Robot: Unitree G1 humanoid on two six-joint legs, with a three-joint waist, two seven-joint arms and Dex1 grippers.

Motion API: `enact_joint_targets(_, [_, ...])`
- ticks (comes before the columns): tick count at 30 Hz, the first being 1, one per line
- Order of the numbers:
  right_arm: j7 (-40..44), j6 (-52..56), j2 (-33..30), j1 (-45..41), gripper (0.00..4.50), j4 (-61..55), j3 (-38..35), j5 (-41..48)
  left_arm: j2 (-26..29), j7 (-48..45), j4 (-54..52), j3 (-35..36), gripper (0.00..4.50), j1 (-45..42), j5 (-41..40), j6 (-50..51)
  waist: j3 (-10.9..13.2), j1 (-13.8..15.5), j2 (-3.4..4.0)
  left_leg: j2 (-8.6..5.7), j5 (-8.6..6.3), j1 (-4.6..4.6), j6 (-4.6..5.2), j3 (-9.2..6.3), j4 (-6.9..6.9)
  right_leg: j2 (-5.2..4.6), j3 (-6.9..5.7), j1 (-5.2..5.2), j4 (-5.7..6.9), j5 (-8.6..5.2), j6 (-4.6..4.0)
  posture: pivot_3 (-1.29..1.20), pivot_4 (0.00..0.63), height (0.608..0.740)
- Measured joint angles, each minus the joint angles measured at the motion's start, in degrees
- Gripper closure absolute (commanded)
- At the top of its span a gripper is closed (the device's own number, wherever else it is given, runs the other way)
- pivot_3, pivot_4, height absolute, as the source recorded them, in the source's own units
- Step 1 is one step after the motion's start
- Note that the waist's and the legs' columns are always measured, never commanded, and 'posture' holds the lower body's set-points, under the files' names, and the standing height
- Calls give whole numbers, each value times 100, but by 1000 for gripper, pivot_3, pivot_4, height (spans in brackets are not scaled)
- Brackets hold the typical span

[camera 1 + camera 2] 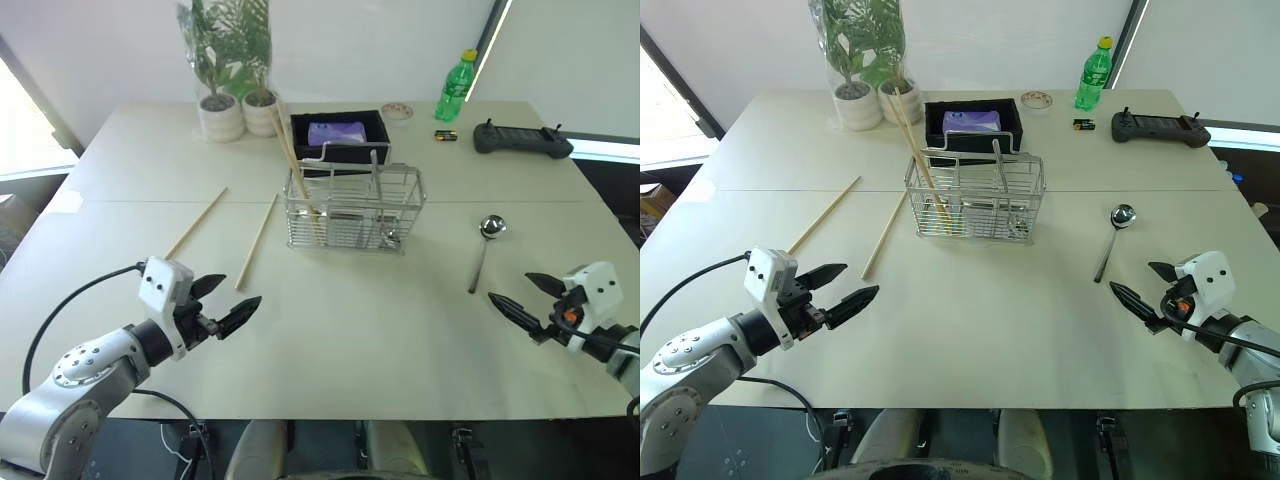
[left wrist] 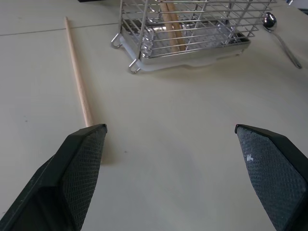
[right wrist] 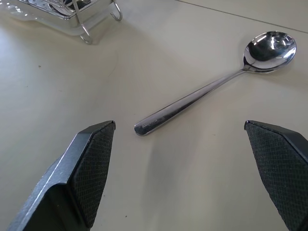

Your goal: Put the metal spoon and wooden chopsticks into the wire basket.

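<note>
While the metal spoon (image 1: 484, 246) lies flat on the table (image 1: 400, 340) right of the wire basket (image 1: 352, 210), bowl far, handle toward us, we see two wooden chopsticks (image 1: 257, 241) left of it, angled likewise, others leaning inside. Left gripper (image 1: 225, 303) and right gripper (image 1: 530, 297) hover, fingers spread, empty. A black tray (image 1: 338, 130) sits behind.

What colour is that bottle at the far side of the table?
The bottle is green with a yellow cap; the right eye view shows it best.
</note>
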Motion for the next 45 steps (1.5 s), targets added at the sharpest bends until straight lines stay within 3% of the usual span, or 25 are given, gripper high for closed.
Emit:
enact_joint_targets(34, [-242, 0, -7, -102, 84, 8, 0, -67, 283, 80, 82, 18, 0, -460, -505, 277, -1, 2, 2, -2, 0, 2, 0, 0, 2, 1, 0, 2, 2, 0, 0, 0, 150, 716])
enact_joint_targets(41, [-1580, 923, 14, -1414, 84, 39, 97, -350, 839, -45, 705, 139, 0, -2156, -1843, 1073, 2, -19, -1, -10, 1, 6, 1, -1, 6, 7, -3, 2, 12, 1, -1, 0, 150, 716])
enact_joint_targets(45, [-2064, 1561, 108, -2144, 84, 25, 571, -415, 983, 8, 942, 63, 0, -3118, -2530, 1394, 2, -31, -1, -12, 1, -1, 2, -3, -9, 11, -3, -9, 10, 1, 1, 0, 150, 716])
